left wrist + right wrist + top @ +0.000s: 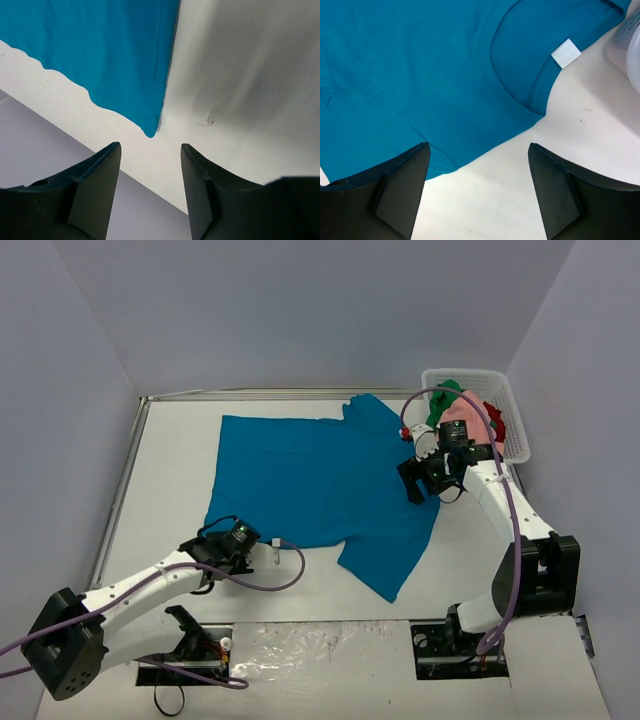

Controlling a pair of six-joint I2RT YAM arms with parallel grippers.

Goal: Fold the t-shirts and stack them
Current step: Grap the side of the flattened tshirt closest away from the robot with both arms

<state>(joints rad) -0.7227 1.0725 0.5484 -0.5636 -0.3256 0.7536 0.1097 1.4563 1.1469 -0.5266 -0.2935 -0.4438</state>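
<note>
while the teal-blue t-shirt (310,480) is lying spread flat on the white table (170,470), both grippers are hanging at its edges with nothing between their fingers.

the left gripper (150,150) is holding its jaws apart. in the left wrist view a pointed corner of the shirt (110,45) is reaching down to just ahead of the gap. the cloth is spreading away ahead of the finger on the left of that view, and bare table (240,75) is lying ahead of the other finger. whether the tips are touching the table i cannot tell. from above, the left gripper (225,545) is sitting just beside the shirt's near hem.

the right gripper (479,150) is also standing open and gripping nothing. in its wrist view the shirt (410,65) is filling the space ahead of the finger on the left, and its edge is crossing just ahead of the gap. the neckline with a white label (566,52) is curving ahead of the finger on the right, and bare table (520,190) is showing between the two fingers. from above, the right gripper (412,485) is hanging over the shirt's edge near the collar.

beyond the right gripper's fingers, a white mesh basket (518,435) is holding the pink t-shirt (465,420), the green t-shirt (445,400) and the red t-shirt (495,420), all bunched together.
</note>
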